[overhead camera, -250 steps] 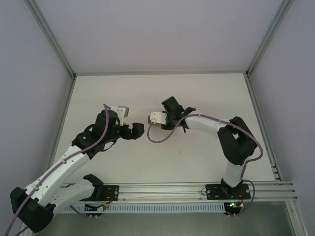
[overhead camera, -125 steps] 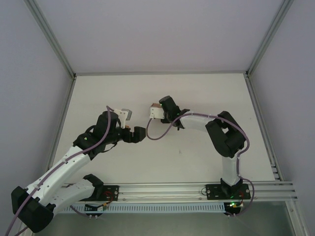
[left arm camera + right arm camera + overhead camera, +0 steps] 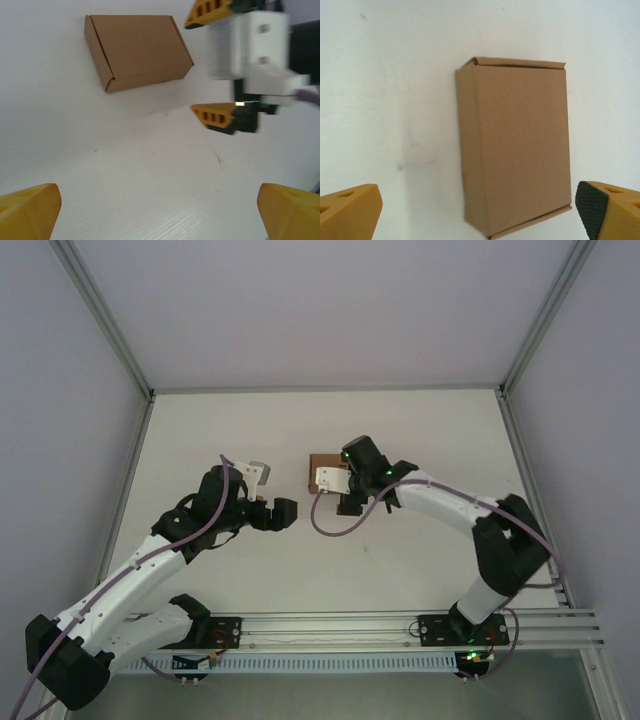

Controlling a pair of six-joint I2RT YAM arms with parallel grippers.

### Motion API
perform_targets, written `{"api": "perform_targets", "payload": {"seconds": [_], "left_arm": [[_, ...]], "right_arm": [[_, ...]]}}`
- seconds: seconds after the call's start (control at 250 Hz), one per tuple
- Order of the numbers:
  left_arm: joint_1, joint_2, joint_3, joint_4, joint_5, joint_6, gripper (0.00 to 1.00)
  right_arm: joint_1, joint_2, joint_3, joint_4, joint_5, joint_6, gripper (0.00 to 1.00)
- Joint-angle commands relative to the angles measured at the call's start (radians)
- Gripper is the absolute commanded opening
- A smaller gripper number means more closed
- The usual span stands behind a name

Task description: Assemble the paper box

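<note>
The paper box (image 3: 520, 145) is a small closed brown cardboard mailer lying flat on the white table (image 3: 385, 75). My right gripper (image 3: 479, 207) hovers over it, open, its yellow fingers wide on either side of the box and apart from it. From above, the box (image 3: 319, 460) peeks out from under the right wrist, with the right gripper (image 3: 343, 483) just beside it. The box (image 3: 137, 50) lies at the upper left of the left wrist view. My left gripper (image 3: 283, 512) is open and holds nothing, a little short of the box. Bare table lies between the left gripper's (image 3: 160, 212) yellow tips.
The right gripper's orange fingers (image 3: 215, 115) and white camera block (image 3: 247, 50) sit just right of the box in the left wrist view. Grey walls with metal posts (image 3: 100, 315) enclose the table. A rail (image 3: 350, 625) runs along the near edge.
The right gripper has opened and let go of the box, which now lies on the table. The right arm's elbow swung out to the right. The left arm barely moved.
</note>
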Motion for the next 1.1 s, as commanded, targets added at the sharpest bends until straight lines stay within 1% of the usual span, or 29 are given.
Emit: {"api": "perform_targets", "payload": {"seconds": [0.0, 0.048, 0.116, 0.22, 0.299, 0.335, 0.419, 0.487, 0.547, 0.595, 0.667, 0.687, 0.727, 0.771, 0.795, 0.807, 0.811, 0.823, 0.842, 0.862, 0.898, 0.922, 0.934, 0.95, 0.962, 0.974, 1.01, 1.054, 1.098], "left_arm": [[0.008, -0.006, -0.029, 0.071, -0.1, 0.024, 1.0], [0.009, -0.008, -0.049, 0.103, -0.199, 0.014, 1.0], [0.019, 0.006, -0.058, 0.129, -0.395, -0.009, 1.0], [0.068, 0.07, -0.043, 0.147, -0.622, 0.006, 1.0], [0.101, 0.129, -0.098, 0.329, -0.827, 0.047, 1.0], [0.125, 0.149, -0.134, 0.424, -0.872, 0.061, 1.0], [0.19, 0.189, -0.247, 0.679, -0.852, 0.125, 1.0], [0.233, 0.221, -0.338, 0.864, -0.802, 0.155, 1.0], [0.253, 0.249, -0.404, 0.988, -0.77, 0.202, 1.0], [0.267, 0.288, -0.448, 1.096, -0.751, 0.226, 1.0], [0.291, 0.381, -0.484, 1.211, -0.72, 0.227, 1.0], [0.298, 0.408, -0.482, 1.261, -0.729, 0.243, 1.0], [0.298, 0.421, -0.453, 1.217, -0.714, 0.258, 1.0], [0.314, 0.435, -0.428, 1.183, -0.647, 0.272, 1.0], [0.318, 0.448, -0.417, 1.177, -0.63, 0.285, 1.0], [0.32, 0.453, -0.412, 1.173, -0.623, 0.291, 1.0], [0.32, 0.455, -0.41, 1.171, -0.623, 0.292, 1.0], [0.32, 0.46, -0.404, 1.166, -0.618, 0.295, 1.0], [0.323, 0.468, -0.398, 1.166, -0.61, 0.303, 1.0], [0.327, 0.477, -0.393, 1.173, -0.603, 0.312, 1.0], [0.334, 0.5, -0.394, 1.201, -0.608, 0.325, 1.0], [0.354, 0.535, -0.414, 1.272, -0.592, 0.318, 1.0], [0.369, 0.56, -0.424, 1.318, -0.583, 0.306, 1.0], [0.395, 0.602, -0.435, 1.385, -0.566, 0.282, 1.0], [0.422, 0.629, -0.443, 1.442, -0.525, 0.276, 1.0], [0.445, 0.644, -0.449, 1.447, -0.483, 0.259, 1.0], [0.49, 0.663, -0.43, 1.426, -0.438, 0.221, 1.0], [0.496, 0.62, -0.398, 1.286, -0.395, 0.21, 1.0], [0.496, 0.649, -0.41, 1.361, -0.393, 0.224, 1.0]], "right_arm": [[-0.011, -0.118, -0.097, 0.0, -0.122, 0.181, 1.0], [-0.03, -0.196, -0.171, 0.109, -0.113, 0.288, 1.0], [-0.071, -0.311, -0.266, 0.261, -0.047, 0.479, 1.0], [-0.193, -0.472, -0.358, 0.312, 0.021, 0.704, 1.0], [-0.292, -0.562, -0.439, 0.364, 0.136, 0.85, 1.0], [-0.341, -0.593, -0.472, 0.374, 0.164, 0.905, 1.0], [-0.461, -0.63, -0.559, 0.416, 0.173, 0.945, 1.0], [-0.507, -0.637, -0.638, 0.492, 0.151, 0.945, 1.0], [-0.527, -0.613, -0.72, 0.633, 0.121, 0.925, 1.0], [-0.529, -0.586, -0.774, 0.749, 0.132, 0.919, 1.0], [-0.542, -0.532, -0.841, 0.924, 0.137, 0.931, 1.0], [-0.548, -0.511, -0.857, 0.983, 0.13, 0.934, 1.0], [-0.561, -0.45, -0.89, 1.117, 0.11, 0.935, 1.0], [-0.576, -0.359, -0.921, 1.283, 0.099, 0.94, 1.0], [-0.583, -0.3, -0.931, 1.387, 0.097, 0.937, 1.0], [-0.585, -0.272, -0.934, 1.436, 0.104, 0.944, 1.0], [-0.588, -0.255, -0.934, 1.457, 0.112, 0.973, 1.0], [-0.59, -0.239, -0.935, 1.471, 0.114, 0.994, 1.0], [-0.609, -0.188, -0.929, 1.511, 0.073, 1.013, 1.0], [-0.623, -0.15, -0.918, 1.518, 0.044, 1.016, 1.0], [-0.64, -0.025, -0.866, 1.547, 0.0, 1.019, 1.0], [-0.639, 0.023, -0.832, 1.579, 0.007, 1.013, 1.0], [-0.638, 0.007, -0.817, 1.527, 0.0, 1.011, 1.0], [-0.643, -0.041, -0.788, 1.384, -0.016, 1.019, 1.0], [-0.649, -0.074, -0.762, 1.265, -0.029, 1.021, 1.0], [-0.659, -0.092, -0.73, 1.178, -0.05, 1.029, 1.0], [-0.679, -0.067, -0.663, 1.097, -0.089, 1.04, 1.0], [-0.707, -0.053, -0.681, 1.157, -0.117, 1.069, 1.0], [-0.71, -0.047, -0.709, 1.222, -0.092, 1.083, 1.0]]}}
